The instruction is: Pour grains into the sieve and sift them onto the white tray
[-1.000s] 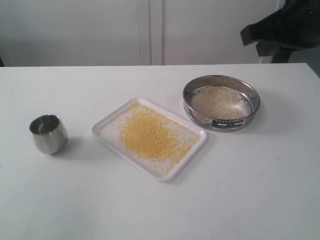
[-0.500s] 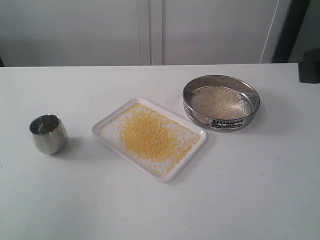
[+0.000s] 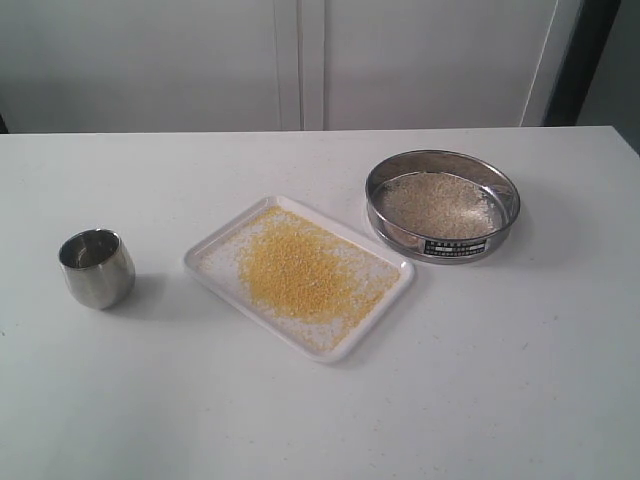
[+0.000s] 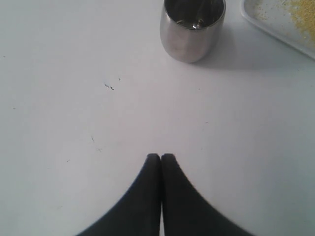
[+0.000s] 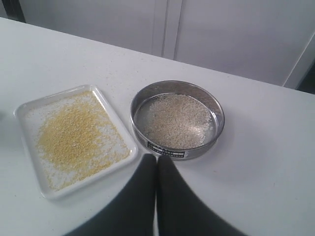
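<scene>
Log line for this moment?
left gripper shut, empty; right gripper shut, empty; yellow grains on white tray; pale grains in sieve; steel cup upright

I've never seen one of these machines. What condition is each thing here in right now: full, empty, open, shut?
steel cup: upright, looks empty.
white tray: flat on the table, yellow grains spread over it.
sieve: standing on the table beside the tray, whitish grains lying on its mesh.
left gripper: jaws shut, holding nothing.
right gripper: jaws shut, holding nothing.
</scene>
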Controlling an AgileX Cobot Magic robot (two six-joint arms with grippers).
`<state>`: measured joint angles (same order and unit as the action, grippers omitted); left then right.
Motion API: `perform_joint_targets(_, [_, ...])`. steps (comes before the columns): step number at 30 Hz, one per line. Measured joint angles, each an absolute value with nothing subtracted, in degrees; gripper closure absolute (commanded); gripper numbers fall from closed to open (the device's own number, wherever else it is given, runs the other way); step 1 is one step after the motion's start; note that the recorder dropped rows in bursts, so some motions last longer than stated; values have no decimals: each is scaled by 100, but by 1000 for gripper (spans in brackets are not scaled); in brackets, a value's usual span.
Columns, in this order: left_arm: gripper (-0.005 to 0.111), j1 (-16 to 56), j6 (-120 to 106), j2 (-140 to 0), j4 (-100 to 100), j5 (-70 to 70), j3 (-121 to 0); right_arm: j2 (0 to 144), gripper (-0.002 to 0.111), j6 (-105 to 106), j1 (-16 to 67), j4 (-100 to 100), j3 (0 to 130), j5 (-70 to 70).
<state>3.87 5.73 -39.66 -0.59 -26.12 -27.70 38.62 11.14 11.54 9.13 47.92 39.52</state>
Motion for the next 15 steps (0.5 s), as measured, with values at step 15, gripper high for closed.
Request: perform_joint_targets(15, [107,387,573,-3966,-59,-2612,-2770,3386,108,1264,1154,891,4136,2731])
